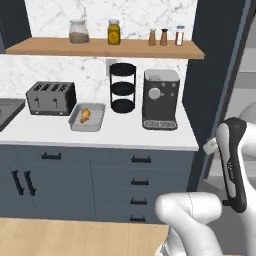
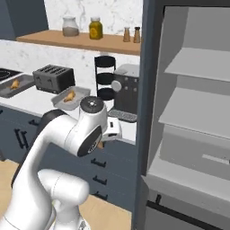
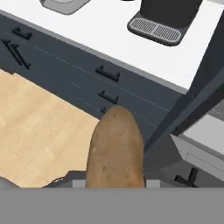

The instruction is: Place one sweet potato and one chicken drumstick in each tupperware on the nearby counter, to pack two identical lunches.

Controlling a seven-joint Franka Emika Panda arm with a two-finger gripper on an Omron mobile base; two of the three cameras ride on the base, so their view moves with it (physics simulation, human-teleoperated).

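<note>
A smooth brown sweet potato (image 3: pixel 116 148) fills the middle of the hand view, held in my shut gripper (image 2: pixel 104 140) out over the floor, in front of the counter's (image 1: pixel 125 135) dark drawers. Its fingertips just show on either side of the tuber. A sliver of the sweet potato (image 2: pixel 100 144) peeks out below the hand in the right base view. One grey tupperware (image 1: pixel 75 125) beside the toaster holds a chicken drumstick (image 1: pixel 85 115). A second tupperware (image 2: pixel 5 92) at the far left holds another chicken drumstick (image 2: pixel 15 83).
On the counter stand a grey toaster (image 1: pixel 51 97), a black tiered rack (image 1: pixel 123 88) and a coffee machine (image 1: pixel 161 99). A wooden shelf (image 1: pixel 105 48) with jars hangs above. To the right is a tall open unit with grey shelves (image 2: pixel 193 112).
</note>
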